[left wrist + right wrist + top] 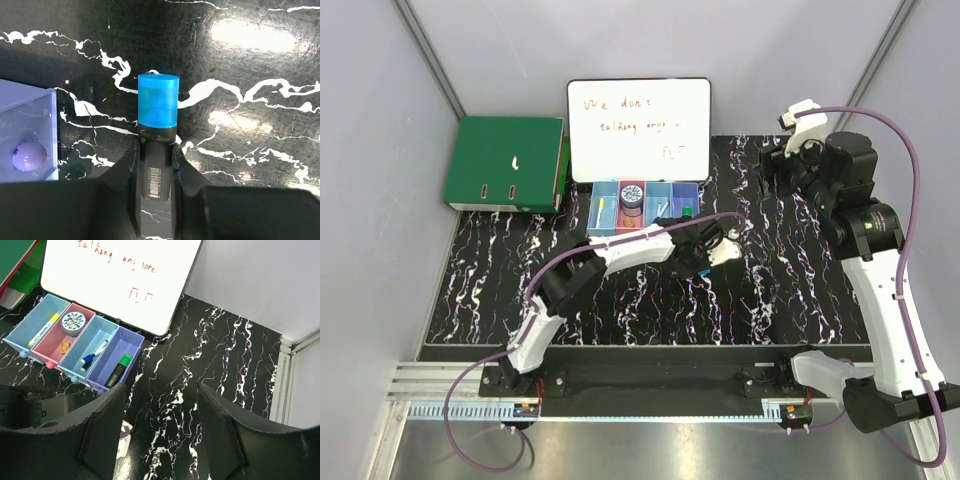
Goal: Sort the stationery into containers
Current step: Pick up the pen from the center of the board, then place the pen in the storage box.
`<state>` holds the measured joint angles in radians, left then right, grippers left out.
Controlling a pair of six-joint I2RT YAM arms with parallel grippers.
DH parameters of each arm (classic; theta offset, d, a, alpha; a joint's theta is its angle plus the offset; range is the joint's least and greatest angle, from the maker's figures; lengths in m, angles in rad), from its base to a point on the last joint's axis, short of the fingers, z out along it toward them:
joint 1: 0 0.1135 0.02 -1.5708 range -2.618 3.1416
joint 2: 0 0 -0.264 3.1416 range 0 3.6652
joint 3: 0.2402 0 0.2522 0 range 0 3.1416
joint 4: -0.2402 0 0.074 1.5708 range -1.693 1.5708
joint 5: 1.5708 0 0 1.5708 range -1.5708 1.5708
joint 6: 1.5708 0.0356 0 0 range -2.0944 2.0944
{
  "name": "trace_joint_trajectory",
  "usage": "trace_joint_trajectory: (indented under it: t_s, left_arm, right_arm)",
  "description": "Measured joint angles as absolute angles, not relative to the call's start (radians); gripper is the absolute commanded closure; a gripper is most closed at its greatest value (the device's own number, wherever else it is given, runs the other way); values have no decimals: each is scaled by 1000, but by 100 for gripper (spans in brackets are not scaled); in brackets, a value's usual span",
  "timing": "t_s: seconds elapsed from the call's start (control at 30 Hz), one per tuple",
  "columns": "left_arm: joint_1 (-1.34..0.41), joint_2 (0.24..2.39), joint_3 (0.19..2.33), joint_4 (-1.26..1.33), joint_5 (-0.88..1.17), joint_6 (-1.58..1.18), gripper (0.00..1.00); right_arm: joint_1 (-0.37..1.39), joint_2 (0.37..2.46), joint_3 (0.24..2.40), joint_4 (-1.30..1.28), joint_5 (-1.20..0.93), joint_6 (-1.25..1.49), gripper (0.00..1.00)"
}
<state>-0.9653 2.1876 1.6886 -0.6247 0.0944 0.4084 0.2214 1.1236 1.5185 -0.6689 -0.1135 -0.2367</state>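
1 blue-capped black marker (pixel 158 107) is clenched lengthwise in the left tool (pixel 156 155); the purple plastic bin (pixel 30 120) lies just beside, toward the far edge of the surface (pixel 790 290).

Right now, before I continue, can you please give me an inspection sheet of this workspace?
Surface: black marbled table, no spill seen.
Job's things: four joined bins hold a yellow-white pen, round tin, blue-white pen, green-capped marker; the blue-capped marker is outside them.
Clutter: whiteboard behind the bins; green binder back left.
End effectors: left end effector shut on the blue-capped marker beside the purple bin; right end effector open, empty.
Cables: purple cable on each arm, no snag seen.
Surroundings: grey walls; nothing else seen.
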Motion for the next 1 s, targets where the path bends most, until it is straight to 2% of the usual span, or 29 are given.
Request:
trace_joint_trajectory:
  t_s: [0.23,0.43,0.63,0.8,1.0]
  left_arm:
    - [-965,2172,1689,-639,96,356,100]
    - [-961,2065,1689,-661,109,284,100]
    - [-919,1977,1783,-660,205,112,100]
    - [-829,1995,1896,-664,229,-53,100]
    - [-730,2138,2057,-657,187,-212,100]
  right_arm:
    - [218,1106,1514,-648,-31,-230,33]
    - [216,1072,1481,-617,72,-229,33]
    - [216,1063,1473,-605,112,-228,33]
    - [216,1062,1460,-601,116,-228,33]
    - [216,1061,1446,-594,117,-228,33]
